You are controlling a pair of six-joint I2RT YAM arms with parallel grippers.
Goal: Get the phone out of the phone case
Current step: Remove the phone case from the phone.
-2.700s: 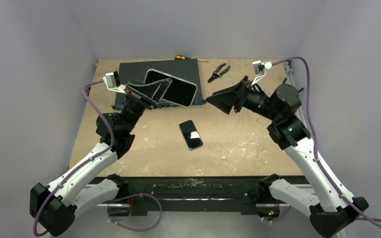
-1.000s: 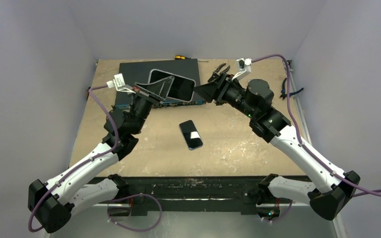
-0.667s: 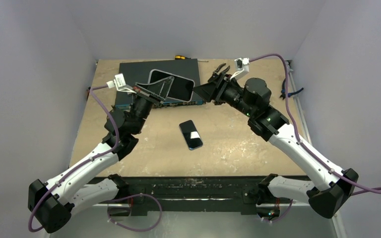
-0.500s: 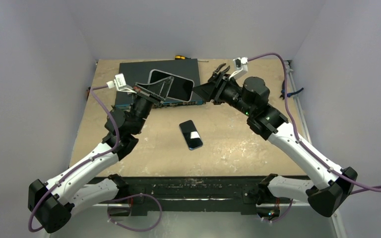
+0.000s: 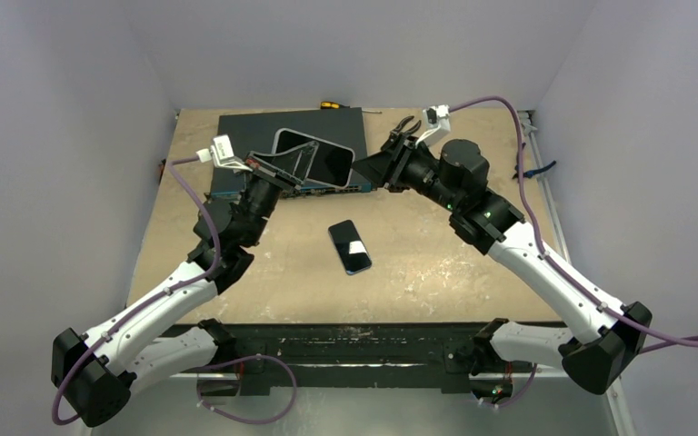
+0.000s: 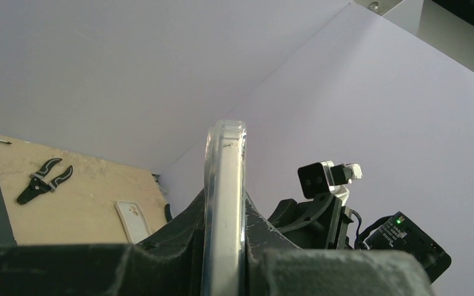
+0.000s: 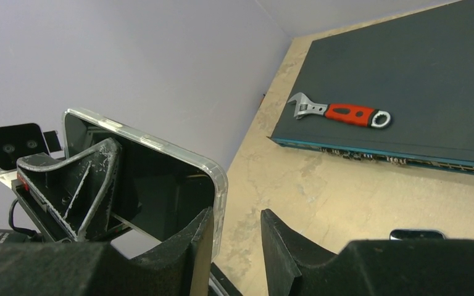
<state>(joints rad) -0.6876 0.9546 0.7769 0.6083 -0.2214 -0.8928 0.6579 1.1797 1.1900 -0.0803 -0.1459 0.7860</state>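
Top external view: clear-rimmed dark phone case [image 5: 330, 163] pinched edgewise, aloft, by left gripper [image 6: 224, 213]; right gripper [image 7: 237, 225] at its 3 o'clock corner, fingers parted, just beside. Black slab phone [image 5: 350, 246] flat on table [image 5: 436, 263], 6 o'clock.

wrench [image 7: 339, 113] on dark panel [image 7: 419, 80], pliers [image 6: 44, 180], screwdriver [image 5: 332, 105]

We count two arms, the left [image 5: 159, 300] and the right [image 5: 545, 272], two clear phone cases [image 5: 314, 159], one bare phone [image 5: 350, 246], one dark box [image 5: 236, 127], one red-handled wrench [image 7: 339, 114], one screwdriver [image 5: 332, 105], and two pairs of pliers, one black-handled [image 6: 43, 182] and one blue-handled [image 5: 534, 170].
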